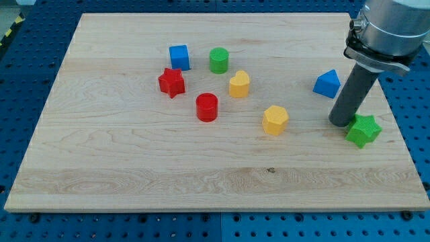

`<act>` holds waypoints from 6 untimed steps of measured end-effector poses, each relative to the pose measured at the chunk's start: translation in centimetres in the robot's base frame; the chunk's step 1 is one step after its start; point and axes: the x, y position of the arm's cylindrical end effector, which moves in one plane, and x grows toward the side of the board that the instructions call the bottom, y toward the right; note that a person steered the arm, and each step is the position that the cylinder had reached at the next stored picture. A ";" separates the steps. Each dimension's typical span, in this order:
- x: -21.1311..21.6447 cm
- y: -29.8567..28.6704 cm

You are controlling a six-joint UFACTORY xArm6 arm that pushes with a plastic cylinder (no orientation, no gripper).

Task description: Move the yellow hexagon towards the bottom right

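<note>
My tip (341, 123) rests on the table (134, 181) near its right edge, at the foot of a straight dark rod; it has no fingers, so nothing here is apart, together or clamped. A green star (363, 130) lies just beside the tip toward the right edge, and the two seem to touch, though the rod hides the meeting point. A blue triangle-shaped block (327, 84) sits a little nearer the far edge, just left of the rod.

The yellow hexagon (275, 120) lies well left of the tip, about mid-table and somewhat right of centre. Beyond it are a yellow heart-like block (239, 85), a red cylinder (207, 107), a red star (171, 82), a green cylinder (218, 60) and a blue cube (179, 57), the last two nearest the far edge.

The table is pale wood with long grain lines and a small dark knot near the near edge. It rests on a blue perforated panel (27, 60). The blocks look like matte plastic.
</note>
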 end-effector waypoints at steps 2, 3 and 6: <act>-1.0 -5.1; -2.0 -6.7; 5.0 -13.9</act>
